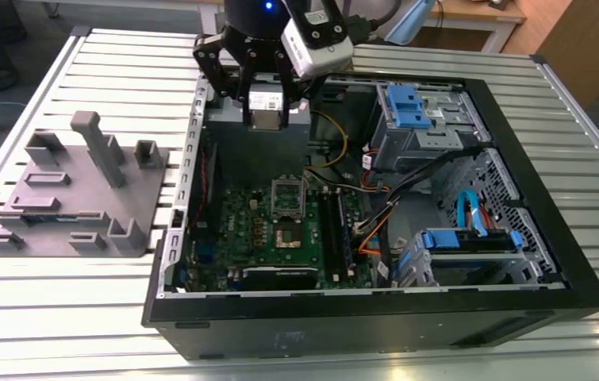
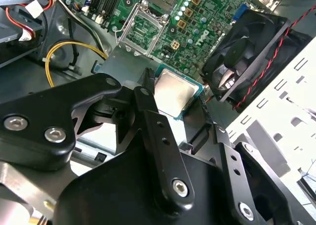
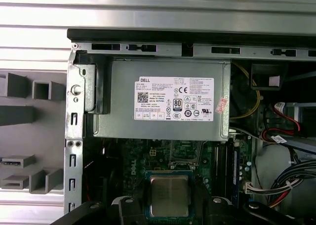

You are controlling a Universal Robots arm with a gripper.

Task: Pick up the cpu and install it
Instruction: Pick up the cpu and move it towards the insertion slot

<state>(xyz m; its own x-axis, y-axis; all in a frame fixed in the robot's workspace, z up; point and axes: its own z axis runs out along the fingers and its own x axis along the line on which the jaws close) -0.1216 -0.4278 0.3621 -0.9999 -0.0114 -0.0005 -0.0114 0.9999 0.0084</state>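
- Slatted metal table (image 1: 55,317) nearest; black computer case (image 1: 384,321) lies on it with its side open.
- Grey plastic fixture (image 1: 67,198) sits on the table just beside the case, on the exterior view's left.
- Green motherboard (image 1: 267,250) fills the near part of the case floor. Its socket (image 1: 286,235) is bare, with a silver frame (image 1: 286,193) just beyond it.
- Drive cages with blue parts (image 1: 418,107) are on the exterior view's right of the board.
- Grey power supply (image 3: 163,99) sits at the far end of the case, beyond the board.
- Black fan (image 2: 242,52) is mounted against the case wall beside the board.
- Gripper (image 1: 265,111) hangs over the far end of the case, above the power supply.
- Its fingers (image 2: 148,106) are drawn in and clamp the cpu (image 2: 174,93) by two opposite edges.
- In the first wrist view the cpu (image 3: 169,195) is silver side up, roughly level and held in the air. It's well apart from the socket, not seated.
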